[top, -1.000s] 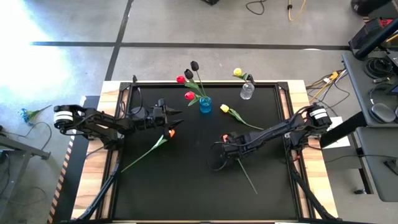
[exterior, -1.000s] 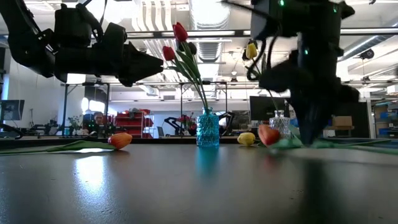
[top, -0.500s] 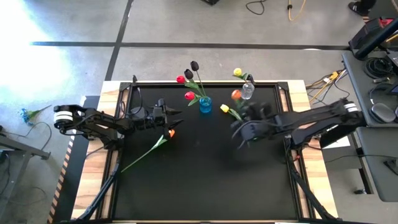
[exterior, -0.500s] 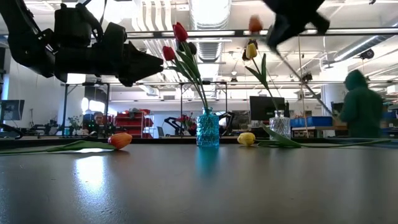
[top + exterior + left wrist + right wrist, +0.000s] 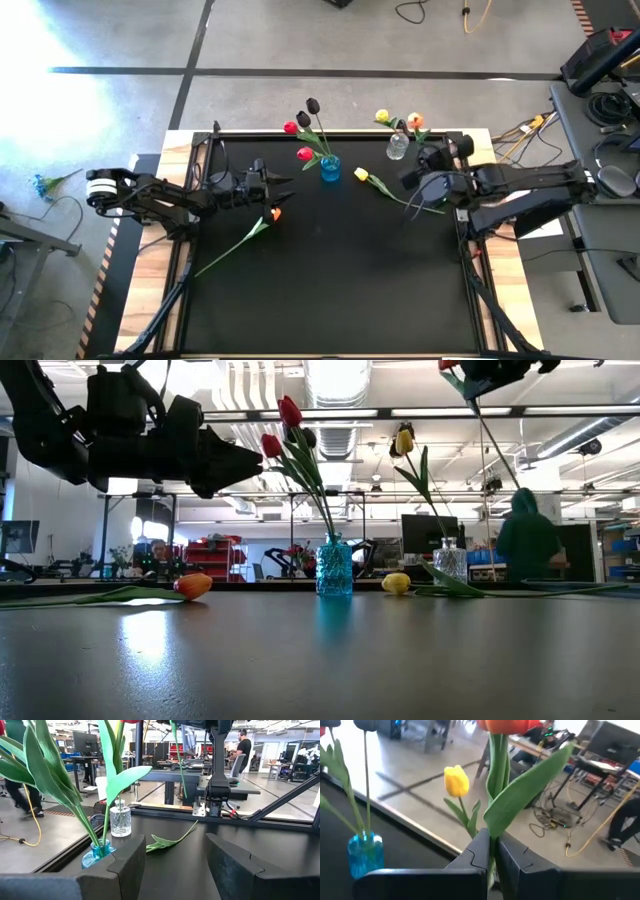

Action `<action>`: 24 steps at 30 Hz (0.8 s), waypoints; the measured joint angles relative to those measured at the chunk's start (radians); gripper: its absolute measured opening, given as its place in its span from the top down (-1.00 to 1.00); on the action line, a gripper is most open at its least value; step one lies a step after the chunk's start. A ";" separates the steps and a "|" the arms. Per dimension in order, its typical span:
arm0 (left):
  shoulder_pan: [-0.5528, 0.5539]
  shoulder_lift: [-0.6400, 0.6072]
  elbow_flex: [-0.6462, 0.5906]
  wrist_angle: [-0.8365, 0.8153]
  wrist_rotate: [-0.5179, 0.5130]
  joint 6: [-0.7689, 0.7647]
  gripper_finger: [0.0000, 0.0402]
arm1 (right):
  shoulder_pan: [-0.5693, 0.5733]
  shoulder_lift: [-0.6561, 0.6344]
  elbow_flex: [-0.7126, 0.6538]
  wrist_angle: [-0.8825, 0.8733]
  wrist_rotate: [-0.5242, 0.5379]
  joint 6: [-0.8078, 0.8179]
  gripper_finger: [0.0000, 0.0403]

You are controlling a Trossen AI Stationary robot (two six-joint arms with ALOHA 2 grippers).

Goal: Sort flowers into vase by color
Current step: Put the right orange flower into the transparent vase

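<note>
My right gripper [image 5: 422,170] is raised high near the table's far right corner, shut on an orange tulip [image 5: 415,121] that stands head up. Beside it, a clear vase [image 5: 397,148] holds a yellow tulip [image 5: 456,780]. A blue vase [image 5: 330,168] at the far middle holds red and near-black tulips [image 5: 305,125]. A yellow tulip [image 5: 361,175] and an orange tulip [image 5: 274,213] lie flat on the black mat. My left gripper [image 5: 288,186] hovers open and level left of the blue vase, above the lying orange tulip. My right gripper pinches the orange tulip's green stem [image 5: 493,836] between its two fingers, below the head and where a broad leaf [image 5: 530,782] branches off. The fingers lie across the stem, about level. The tulip is lifted clear, head up, its long stem [image 5: 497,455] hanging below the fingers.
Raised black rails [image 5: 462,150] frame the mat on a wooden table top. A person in a green hood [image 5: 525,540] stands in the room beyond the far edge. The mat's near half [image 5: 330,290] is bare.
My right gripper has risen from the mat's middle and gone toward the far right corner, tipping from pointing down to about level. The orange tulip went with it, lifted off the mat and turned from lying flat to head up.
</note>
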 joint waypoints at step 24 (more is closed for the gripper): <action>0.000 -0.001 0.000 0.001 0.000 -0.003 0.07 | -0.425 -0.082 -0.362 1.277 -0.457 -0.991 0.94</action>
